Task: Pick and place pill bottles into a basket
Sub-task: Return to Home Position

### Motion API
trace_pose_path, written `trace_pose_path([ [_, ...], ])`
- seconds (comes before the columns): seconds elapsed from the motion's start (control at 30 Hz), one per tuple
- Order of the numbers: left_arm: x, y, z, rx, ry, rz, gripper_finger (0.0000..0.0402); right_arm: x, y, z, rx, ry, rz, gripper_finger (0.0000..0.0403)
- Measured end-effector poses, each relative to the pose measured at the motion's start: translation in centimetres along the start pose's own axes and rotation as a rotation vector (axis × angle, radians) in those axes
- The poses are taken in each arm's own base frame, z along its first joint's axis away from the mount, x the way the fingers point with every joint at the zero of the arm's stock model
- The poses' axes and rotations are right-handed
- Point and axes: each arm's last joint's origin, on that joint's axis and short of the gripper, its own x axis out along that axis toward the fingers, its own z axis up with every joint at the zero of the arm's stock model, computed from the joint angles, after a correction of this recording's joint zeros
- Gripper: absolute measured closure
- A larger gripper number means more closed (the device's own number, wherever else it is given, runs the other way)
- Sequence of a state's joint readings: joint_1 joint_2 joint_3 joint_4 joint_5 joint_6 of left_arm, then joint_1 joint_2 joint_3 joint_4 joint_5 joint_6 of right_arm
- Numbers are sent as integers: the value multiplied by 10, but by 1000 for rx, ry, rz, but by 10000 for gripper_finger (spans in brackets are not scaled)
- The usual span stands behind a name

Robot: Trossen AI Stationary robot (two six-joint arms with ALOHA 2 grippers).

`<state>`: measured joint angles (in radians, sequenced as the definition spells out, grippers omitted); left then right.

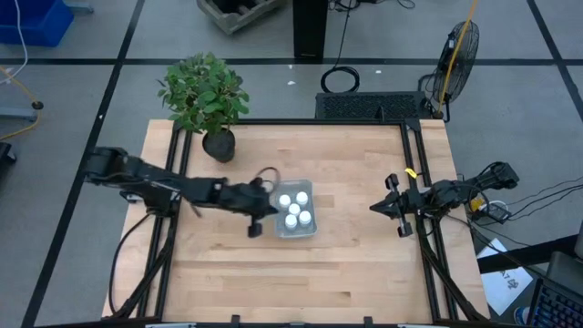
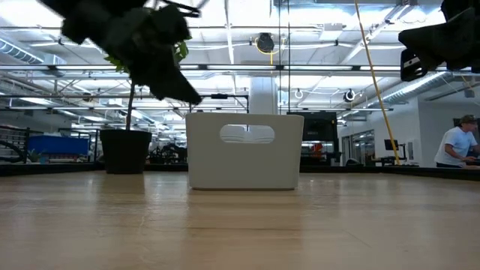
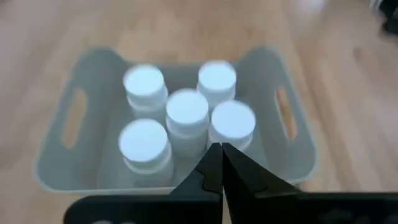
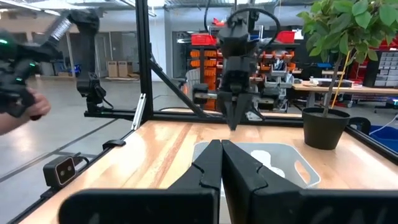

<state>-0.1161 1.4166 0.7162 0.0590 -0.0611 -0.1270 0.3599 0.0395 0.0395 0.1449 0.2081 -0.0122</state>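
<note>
The pale blue-grey basket point(image 1: 296, 209) stands on the table's middle and holds several white pill bottles point(image 3: 187, 112), all upright on its floor. My left gripper point(image 1: 260, 211) is shut and empty, just left of the basket and above its rim; its fingers point(image 3: 221, 167) point at the basket. My right gripper point(image 1: 381, 208) is shut and empty, well right of the basket, near the table's right rail. In the low view the basket point(image 2: 244, 150) shows with its handle slot.
A potted green plant in a black pot point(image 1: 217, 142) stands at the far left of the table. Black rails point(image 1: 417, 173) run along the left and right sides. The bare wooden tabletop point(image 1: 301, 273) lies near the front edge. A person's hand point(image 4: 25, 109) shows beyond the table.
</note>
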Motion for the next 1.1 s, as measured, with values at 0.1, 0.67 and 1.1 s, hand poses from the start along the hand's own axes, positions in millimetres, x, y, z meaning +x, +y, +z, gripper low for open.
trace_pose_path([
  [0.1,-20,1,-19,-5,-108,6,389,0,0,0,1,-3,0,403],
  [0.67,-104,14,-95,12,-524,20,344,1,0,-1,-2,8,-1,403],
  [1.1,-122,23,-124,-18,-631,84,344,1,0,-1,-2,8,-1,403],
])
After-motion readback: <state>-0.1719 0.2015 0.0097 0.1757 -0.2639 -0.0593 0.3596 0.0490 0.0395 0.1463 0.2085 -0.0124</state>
